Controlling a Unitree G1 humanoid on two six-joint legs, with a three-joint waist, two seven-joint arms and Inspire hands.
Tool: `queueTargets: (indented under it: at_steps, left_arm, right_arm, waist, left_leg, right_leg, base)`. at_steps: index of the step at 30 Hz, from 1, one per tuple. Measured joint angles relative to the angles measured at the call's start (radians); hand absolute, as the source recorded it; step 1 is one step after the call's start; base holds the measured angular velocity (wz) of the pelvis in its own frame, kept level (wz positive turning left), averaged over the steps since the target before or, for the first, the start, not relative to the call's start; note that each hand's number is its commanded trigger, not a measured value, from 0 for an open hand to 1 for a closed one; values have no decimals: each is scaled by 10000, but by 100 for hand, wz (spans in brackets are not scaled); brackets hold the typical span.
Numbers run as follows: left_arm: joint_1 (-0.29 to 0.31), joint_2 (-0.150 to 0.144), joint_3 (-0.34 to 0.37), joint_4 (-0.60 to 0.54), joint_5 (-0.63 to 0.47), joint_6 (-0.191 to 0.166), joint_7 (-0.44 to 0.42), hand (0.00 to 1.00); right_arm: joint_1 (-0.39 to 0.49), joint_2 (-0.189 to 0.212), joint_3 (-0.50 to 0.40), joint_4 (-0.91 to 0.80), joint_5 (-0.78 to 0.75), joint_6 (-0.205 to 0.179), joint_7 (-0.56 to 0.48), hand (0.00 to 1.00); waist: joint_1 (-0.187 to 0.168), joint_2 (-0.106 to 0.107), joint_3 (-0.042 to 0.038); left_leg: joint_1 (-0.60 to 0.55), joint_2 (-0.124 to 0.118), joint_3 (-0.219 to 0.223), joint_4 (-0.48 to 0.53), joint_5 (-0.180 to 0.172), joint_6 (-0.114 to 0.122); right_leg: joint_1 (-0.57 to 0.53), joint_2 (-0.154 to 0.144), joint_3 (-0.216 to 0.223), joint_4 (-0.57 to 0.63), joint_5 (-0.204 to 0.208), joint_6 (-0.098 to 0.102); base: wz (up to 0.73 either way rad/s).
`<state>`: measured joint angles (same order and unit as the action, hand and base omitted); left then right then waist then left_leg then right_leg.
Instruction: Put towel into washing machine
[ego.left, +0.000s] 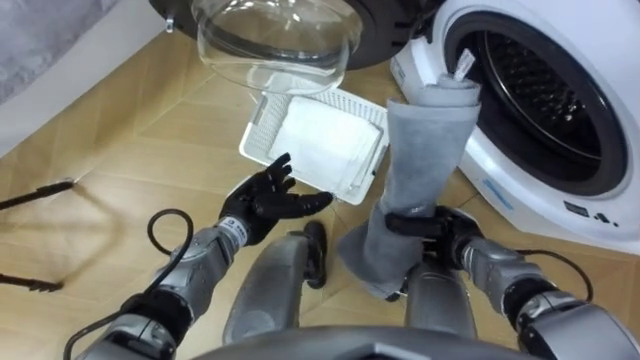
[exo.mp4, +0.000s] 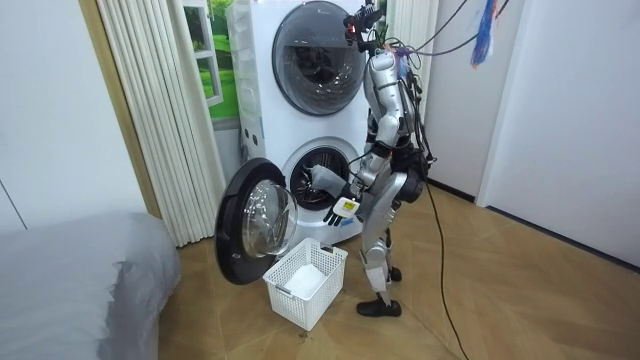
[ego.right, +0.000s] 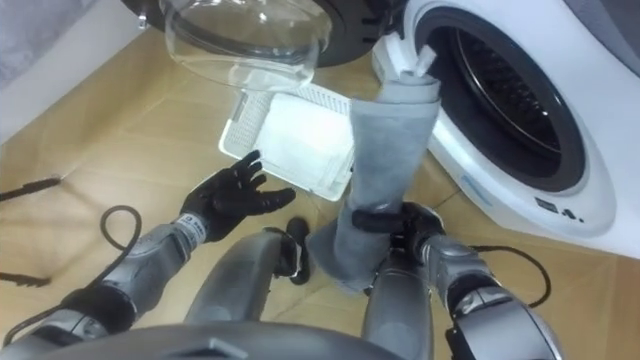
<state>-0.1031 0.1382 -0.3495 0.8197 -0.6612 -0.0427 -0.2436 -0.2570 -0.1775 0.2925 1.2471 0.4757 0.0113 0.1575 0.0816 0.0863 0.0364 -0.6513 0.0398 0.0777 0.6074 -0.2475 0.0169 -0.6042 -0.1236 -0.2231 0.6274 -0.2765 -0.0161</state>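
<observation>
Grey towel (ego.left: 425, 170) held upright, just in front of the open washing machine (ego.left: 560, 190).
You see the right hand (ego.left: 430, 225) clamped on the towel's lower part; the towel rises from it toward 12 o'clock, the drum opening (ego.left: 540, 100) at 2 o'clock. The left hand (ego.left: 265, 200) has its fingers spread, with the white basket (ego.left: 262, 125) at its 12 o'clock. The print on the machine's dark label (ego.left: 590, 212) is too small to read.
</observation>
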Motion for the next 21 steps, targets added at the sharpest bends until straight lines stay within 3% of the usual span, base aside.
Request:
queueTargets:
  at_steps: [3,10,15,17,21]
  left_arm:
    - [-36,-55,13,82,16,125,21,0]
    - [-77,-69,13,67,130,546,195,0]
    - [-36,-50,56,-137,459,681,366,0]
    - [-50,-56,187,-139,469,762,388,0]
    - [-43,-46,368,-141,876,883,389,0]
  right_arm:
    - [-209,-102,-243,415,767,191,192,100]
    - [-393,-291,-806,906,2819,610,300,100]
    - [-421,-429,-935,1158,3937,834,688,100]
    - [-497,-451,-1389,1303,4583,1038,821,100]
    - [-591,-484,-1979,1540,5908,1235,1103,100]
  waist:
    - [33,-18,10]
    - [-8,-268,159]
    - [-42,-327,160]
    - [-55,-413,158]
    - [-56,-424,162]
  left_leg:
    - [-3,-30,0,-14,5,0]
    - [-7,-191,-30,12,32,14]
    - [-138,-237,-71,150,37,24]
    - [-173,-343,-67,191,56,55]
    - [-233,-327,-89,338,56,55]
  right_leg:
    - [-1,-98,-122,35,-34,-33]
    - [-50,-283,-172,153,-154,21]
    - [-100,-354,-241,332,-257,61]
    - [-222,-498,-244,604,-379,43]
    - [-258,-490,-245,697,-405,22]
  base:
    - [3]
    - [5]
    - [11]
    - [12]
    - [1]
